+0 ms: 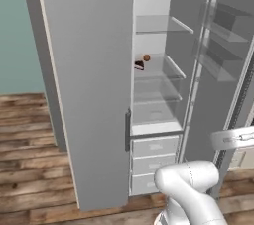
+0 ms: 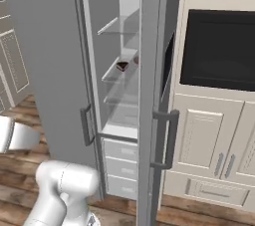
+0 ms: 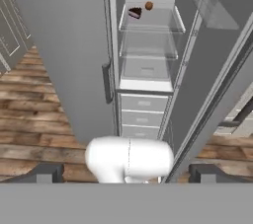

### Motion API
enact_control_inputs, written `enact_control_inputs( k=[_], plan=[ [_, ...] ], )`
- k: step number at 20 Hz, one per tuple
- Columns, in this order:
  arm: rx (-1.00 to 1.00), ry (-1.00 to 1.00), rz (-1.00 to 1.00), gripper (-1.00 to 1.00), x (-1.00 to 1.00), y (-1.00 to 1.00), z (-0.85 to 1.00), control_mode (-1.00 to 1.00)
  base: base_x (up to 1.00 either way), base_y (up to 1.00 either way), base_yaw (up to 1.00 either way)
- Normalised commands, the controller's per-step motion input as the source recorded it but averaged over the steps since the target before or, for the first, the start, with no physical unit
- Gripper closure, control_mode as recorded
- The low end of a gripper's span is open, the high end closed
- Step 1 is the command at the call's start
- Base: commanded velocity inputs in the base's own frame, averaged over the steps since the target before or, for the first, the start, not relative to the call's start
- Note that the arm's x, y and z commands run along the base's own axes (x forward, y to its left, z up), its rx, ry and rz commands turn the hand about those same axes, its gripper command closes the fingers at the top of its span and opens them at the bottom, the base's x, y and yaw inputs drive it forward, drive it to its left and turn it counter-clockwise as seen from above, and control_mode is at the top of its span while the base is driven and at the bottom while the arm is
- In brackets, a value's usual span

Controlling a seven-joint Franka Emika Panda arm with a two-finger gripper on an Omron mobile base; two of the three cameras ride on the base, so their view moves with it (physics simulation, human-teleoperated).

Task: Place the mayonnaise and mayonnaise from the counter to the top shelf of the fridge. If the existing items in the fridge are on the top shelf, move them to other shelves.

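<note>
Gripper fingertips sat far apart at the bottom corners of the hand view, jaws wide and holding nothing, facing the open fridge. Neither mayonnaise jar was in sight. The orange-brown ball and the dark pink-tinged thing lay close together on the second glass shelf, centre of the left base view; the top shelf above looked bare. Judging from that, no clearing seemed needed; fetching a jar from the counter likely came next. Plank flooring and cream cabinets under a dark wall oven surrounded the fridge.
</note>
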Motion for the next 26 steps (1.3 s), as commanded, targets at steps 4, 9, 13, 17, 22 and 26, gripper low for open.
enact_control_inputs(
  k=[4,9,13,17,22,26],
  plan=[
    [0.00,0.00,0.00,-1.00,0.00,0.00,0.00,1.00,-0.95,0.00,0.05],
    [0.00,0.00,0.00,-1.00,0.00,0.00,0.00,1.00,-0.95,0.02,0.00],
    [0.00,0.00,0.00,-1.00,0.00,0.00,0.00,1.00,-0.41,0.26,0.28],
    [0.00,0.00,0.00,-1.00,0.00,0.00,0.00,1.00,-0.17,0.47,0.56],
    [0.00,0.00,0.00,-1.00,0.00,0.00,0.00,1.00,-0.03,0.36,0.68],
    [0.00,0.00,0.00,-1.00,0.00,0.00,0.00,1.00,0.00,0.34,0.70]
  ],
)
